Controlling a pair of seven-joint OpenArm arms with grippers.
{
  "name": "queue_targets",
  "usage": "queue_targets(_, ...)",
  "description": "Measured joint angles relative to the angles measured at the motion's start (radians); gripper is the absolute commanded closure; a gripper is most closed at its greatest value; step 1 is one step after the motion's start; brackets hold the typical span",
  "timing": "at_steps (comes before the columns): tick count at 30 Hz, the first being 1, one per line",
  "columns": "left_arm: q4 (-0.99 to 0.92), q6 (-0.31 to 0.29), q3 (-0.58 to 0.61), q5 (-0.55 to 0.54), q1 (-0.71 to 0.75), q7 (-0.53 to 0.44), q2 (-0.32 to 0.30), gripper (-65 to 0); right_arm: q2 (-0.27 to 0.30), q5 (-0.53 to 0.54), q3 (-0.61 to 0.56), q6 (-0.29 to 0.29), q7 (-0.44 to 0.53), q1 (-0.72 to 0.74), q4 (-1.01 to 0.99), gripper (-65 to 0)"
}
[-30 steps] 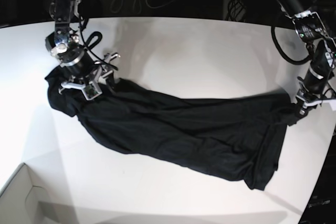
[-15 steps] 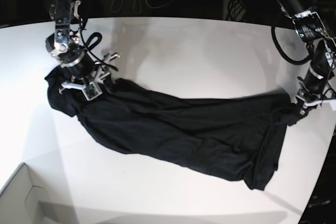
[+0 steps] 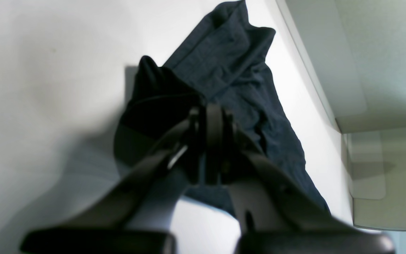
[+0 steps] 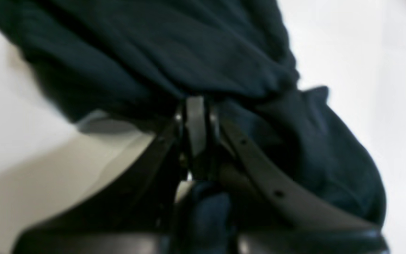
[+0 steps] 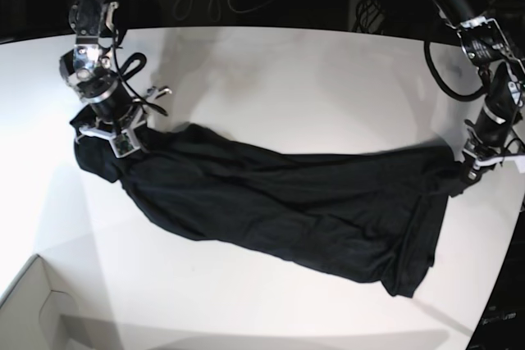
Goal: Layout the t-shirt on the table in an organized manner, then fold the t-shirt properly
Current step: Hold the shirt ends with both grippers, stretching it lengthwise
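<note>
The t-shirt [image 5: 279,202] was soft black cloth, matt and creased into many folds, with a fine knit weave showing in the left wrist view. Beneath it the counter [image 5: 295,88] was smooth and white with a faint sheen. The right hand [image 4: 196,106], at the t-shirt's bunched end, had dark, slightly glossy fingers that looked like hard plastic. The left hand [image 3: 210,116] looked the same, dark and smooth, with a small bright metallic glint.
</note>
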Motion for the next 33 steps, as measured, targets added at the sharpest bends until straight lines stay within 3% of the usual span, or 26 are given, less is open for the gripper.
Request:
queue_targets(16,0.003,0.000,0.000,-0.001,0.006,0.000,0.000,-0.2,-0.003,0.000,-0.003,0.000,0.004,-0.039,0.063,0.0)
queue_targets(19,0.003,0.000,0.000,-0.004,0.006,0.000,0.000,-0.2,-0.003,0.000,-0.003,0.000,0.004,-0.036,0.065,-6.1)
queue_targets(26,0.003,0.000,0.000,-0.004,0.006,0.000,0.002,-0.2,-0.003,0.000,-0.003,0.000,0.000,-0.036,0.064,-28.1)
queue_targets(33,0.003,0.000,0.000,-0.003,0.002,0.000,0.003,-0.2,-0.005,0.000,-0.011,0.000,0.014,-0.023,0.037,-30.4)
